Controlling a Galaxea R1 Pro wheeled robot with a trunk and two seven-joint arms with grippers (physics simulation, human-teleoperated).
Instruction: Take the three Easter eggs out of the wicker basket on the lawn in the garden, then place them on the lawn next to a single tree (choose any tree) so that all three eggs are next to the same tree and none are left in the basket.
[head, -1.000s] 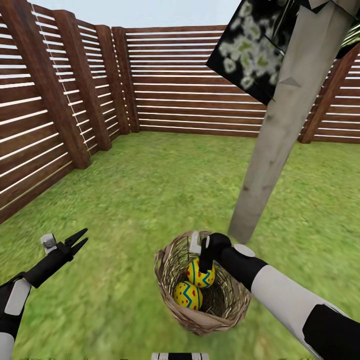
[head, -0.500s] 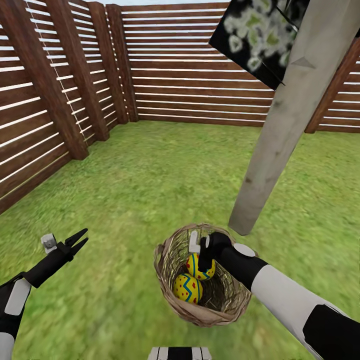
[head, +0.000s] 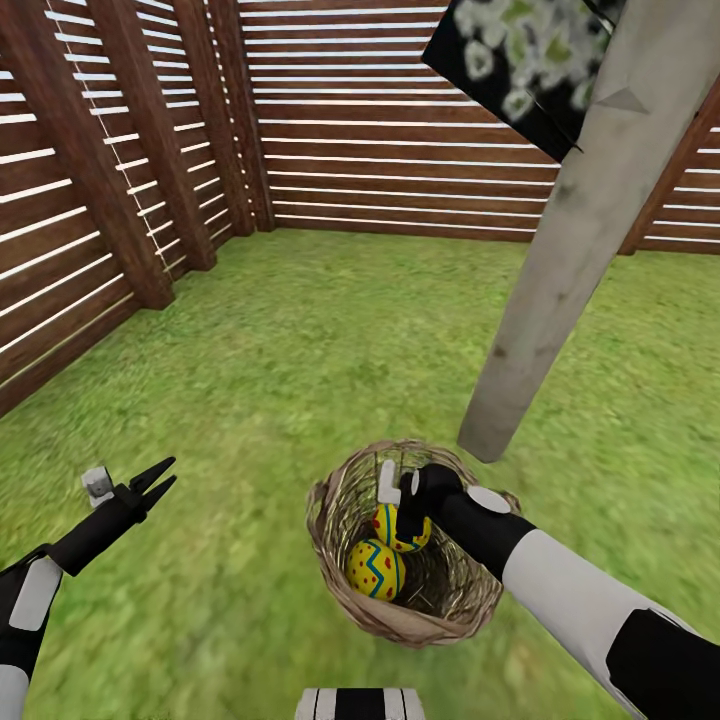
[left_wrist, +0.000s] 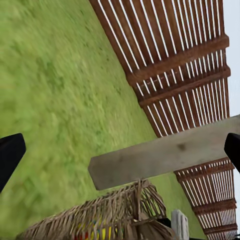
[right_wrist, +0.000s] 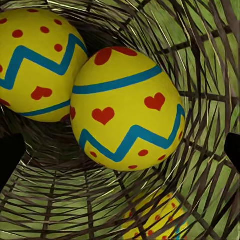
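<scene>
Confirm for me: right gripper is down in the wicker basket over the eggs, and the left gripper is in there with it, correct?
Not quite. In the head view the right gripper is down in the wicker basket over the eggs, but the left gripper hangs open above the lawn, well apart from the basket.

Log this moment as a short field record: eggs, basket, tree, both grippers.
eggs: two Easter eggs seen from the head inside the basket; a third low in the right wrist view
basket: wicker basket on the lawn, beside the trunk base
tree: pale trunk, leaning in view
right gripper: inside basket, open, above the far egg
left gripper: open, above grass
</scene>
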